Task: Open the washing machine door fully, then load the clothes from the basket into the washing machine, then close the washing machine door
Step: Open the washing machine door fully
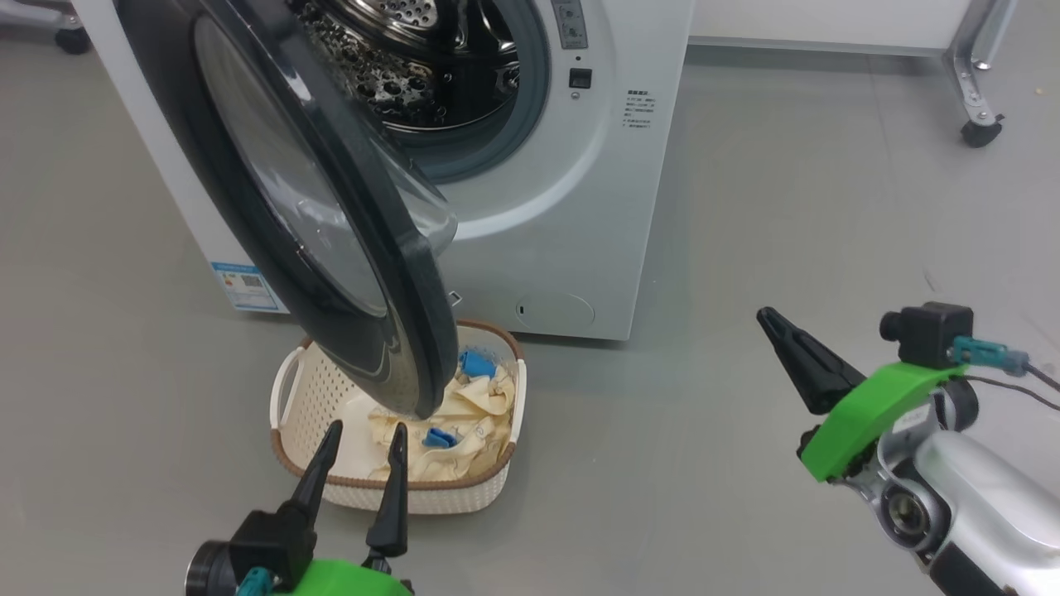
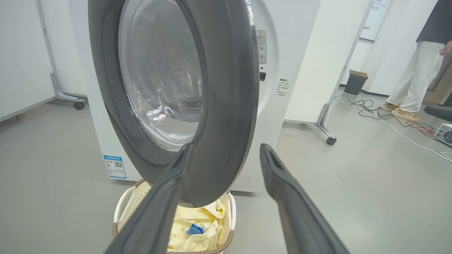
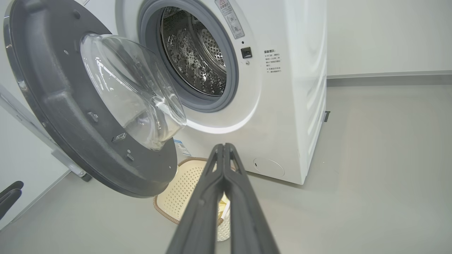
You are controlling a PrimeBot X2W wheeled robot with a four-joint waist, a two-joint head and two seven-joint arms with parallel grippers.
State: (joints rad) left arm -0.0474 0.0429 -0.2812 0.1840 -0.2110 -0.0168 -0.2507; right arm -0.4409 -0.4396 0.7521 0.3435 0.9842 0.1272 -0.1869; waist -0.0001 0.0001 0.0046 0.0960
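The white washing machine (image 1: pixel 571 207) stands with its steel drum (image 1: pixel 414 58) exposed. Its black-rimmed door (image 1: pixel 331 215) hangs partly swung out over the basket (image 1: pixel 315 397), which holds cream-yellow clothes (image 1: pixel 472 414) with blue trim. My left gripper (image 1: pixel 364 439) is open, its fingertips just above the basket's near rim and close under the door's lower edge. In the left wrist view the left gripper (image 2: pixel 226 150) frames the door (image 2: pixel 226 88) rim. My right gripper (image 1: pixel 766 319) is shut and empty, off to the right over bare floor; the right gripper (image 3: pixel 224 145) points toward the machine (image 3: pixel 300 70).
Grey floor surrounds the machine. A wheeled frame leg (image 1: pixel 981 128) stands at the back right. In the left wrist view, a person's legs (image 2: pixel 409 81) stand at far right by cables (image 2: pixel 388 121) and a bin (image 2: pixel 355 83).
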